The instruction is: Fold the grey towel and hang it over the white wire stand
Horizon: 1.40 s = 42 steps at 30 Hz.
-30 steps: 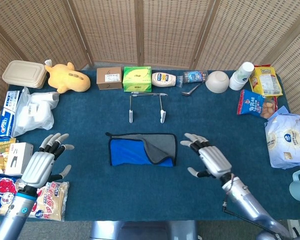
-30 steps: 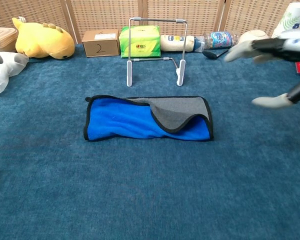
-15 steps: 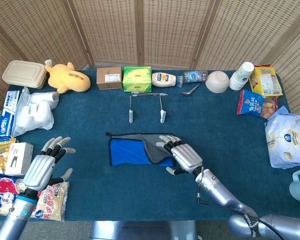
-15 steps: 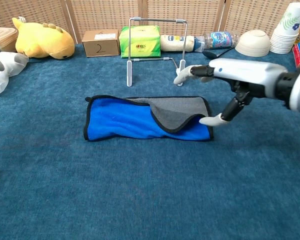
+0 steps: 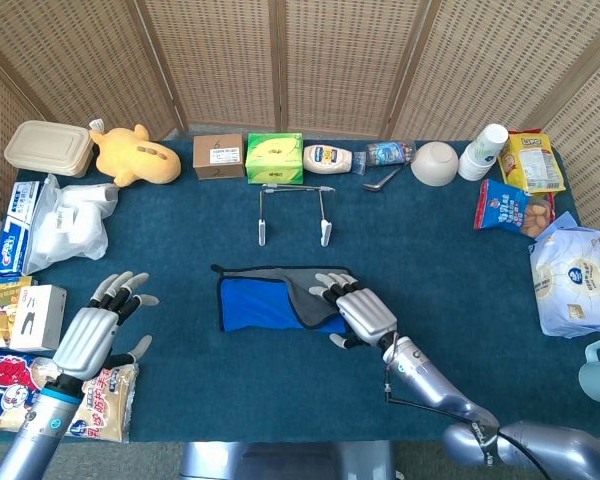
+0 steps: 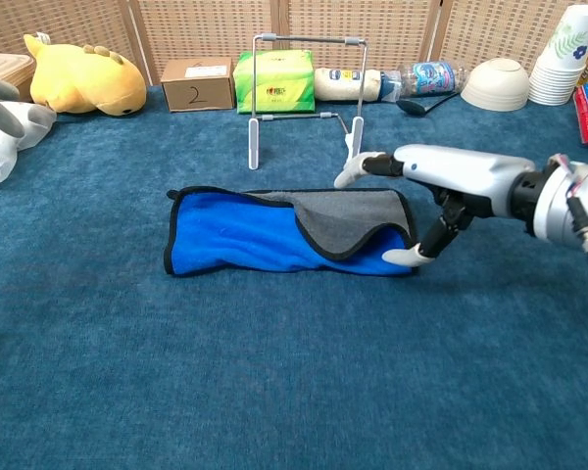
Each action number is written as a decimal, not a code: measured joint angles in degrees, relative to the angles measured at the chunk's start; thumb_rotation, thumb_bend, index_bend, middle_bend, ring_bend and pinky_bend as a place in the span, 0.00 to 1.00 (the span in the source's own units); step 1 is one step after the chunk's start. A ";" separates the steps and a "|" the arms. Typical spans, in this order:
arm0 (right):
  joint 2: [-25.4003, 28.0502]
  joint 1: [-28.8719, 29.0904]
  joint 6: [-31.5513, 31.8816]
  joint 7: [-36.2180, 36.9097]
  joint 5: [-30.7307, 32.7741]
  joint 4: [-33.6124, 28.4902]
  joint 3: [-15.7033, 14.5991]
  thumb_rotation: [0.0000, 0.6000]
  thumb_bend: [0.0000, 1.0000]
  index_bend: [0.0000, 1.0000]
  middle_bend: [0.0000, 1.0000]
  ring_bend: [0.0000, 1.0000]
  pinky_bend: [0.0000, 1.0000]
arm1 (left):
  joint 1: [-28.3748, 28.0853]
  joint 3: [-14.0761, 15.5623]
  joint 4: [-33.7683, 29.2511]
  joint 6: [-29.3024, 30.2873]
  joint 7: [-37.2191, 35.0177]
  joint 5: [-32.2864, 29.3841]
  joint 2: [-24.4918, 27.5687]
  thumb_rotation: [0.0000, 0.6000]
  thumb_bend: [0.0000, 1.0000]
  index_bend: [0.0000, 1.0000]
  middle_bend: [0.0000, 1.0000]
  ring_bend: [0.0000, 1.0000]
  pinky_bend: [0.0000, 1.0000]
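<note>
The right robot hand (image 5: 360, 312) hovers with fingers spread, grasping nothing, over the right end of the towel (image 5: 280, 298), its thumb tip at the towel's near corner. The white wire stand (image 6: 305, 96) stands just beyond it. The left robot hand (image 5: 98, 335) hangs released, well left of the towel.

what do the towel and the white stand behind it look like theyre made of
Towel: soft napped cloth, probably microfibre, blue on one face and grey on the other with a dark stitched edge; its turned-back flap drapes limply.
Wire stand: thin bent metal rod, seemingly white-coated, with a slight sheen and white feet.
</note>
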 measured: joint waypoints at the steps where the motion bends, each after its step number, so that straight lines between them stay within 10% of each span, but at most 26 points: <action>1: -0.34 0.11 0.05 0.07 -0.03 0.40 -0.07 1.00 0.29 0.14 0.05 0.00 0.00 | 0.01 -0.06 -0.02 -0.06 0.07 -0.03 -0.03 1.00 0.44 0.29 0.11 0.00 0.00; 42: -9.53 4.59 0.79 1.79 3.19 13.02 3.13 1.00 0.29 0.16 0.05 0.00 0.00 | 1.67 -0.57 0.09 0.43 -0.91 0.85 -0.20 1.00 0.44 0.29 0.10 0.00 0.00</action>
